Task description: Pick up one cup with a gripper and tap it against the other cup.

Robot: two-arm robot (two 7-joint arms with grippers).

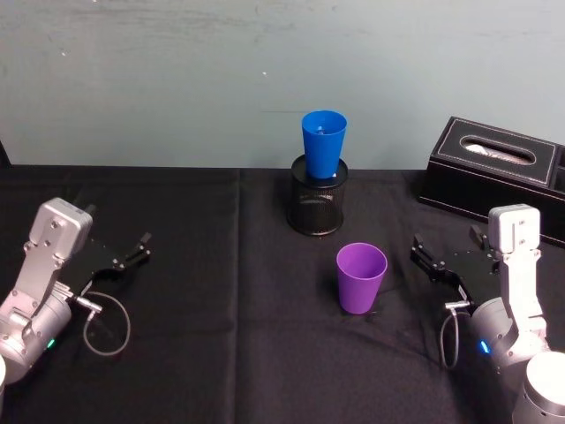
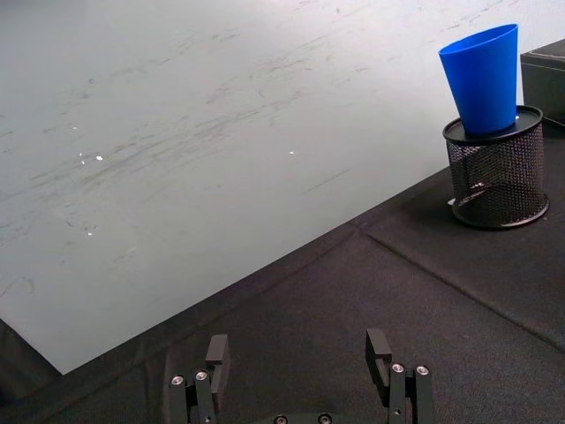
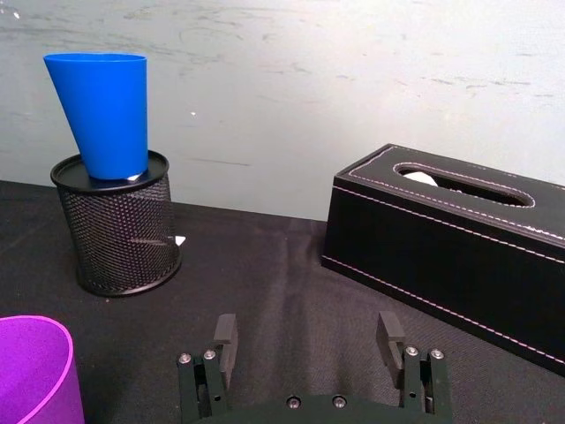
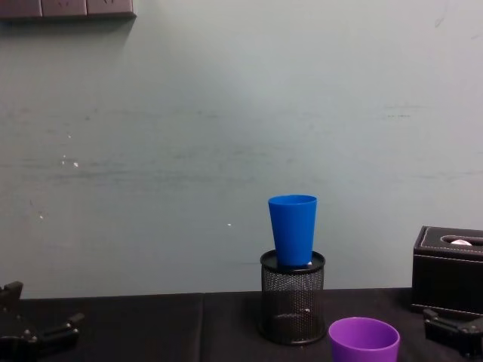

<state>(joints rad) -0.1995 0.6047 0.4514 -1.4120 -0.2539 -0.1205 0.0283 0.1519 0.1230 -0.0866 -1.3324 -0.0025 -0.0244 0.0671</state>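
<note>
Purple cup [image 1: 361, 277] stands upright on the black cloth [image 1: 221, 336] in the head view, at 5 o'clock from the blue cup [image 1: 323, 145] standing on the mesh holder [image 1: 318, 205]. Right gripper [image 1: 430, 255] sits at its 3 o'clock, wide and empty; left gripper [image 1: 132, 251] at 9 o'clock, also wide. Right wrist view: purple cup [image 3: 33, 371] at 7 o'clock of the holder [image 3: 119, 225].
</note>
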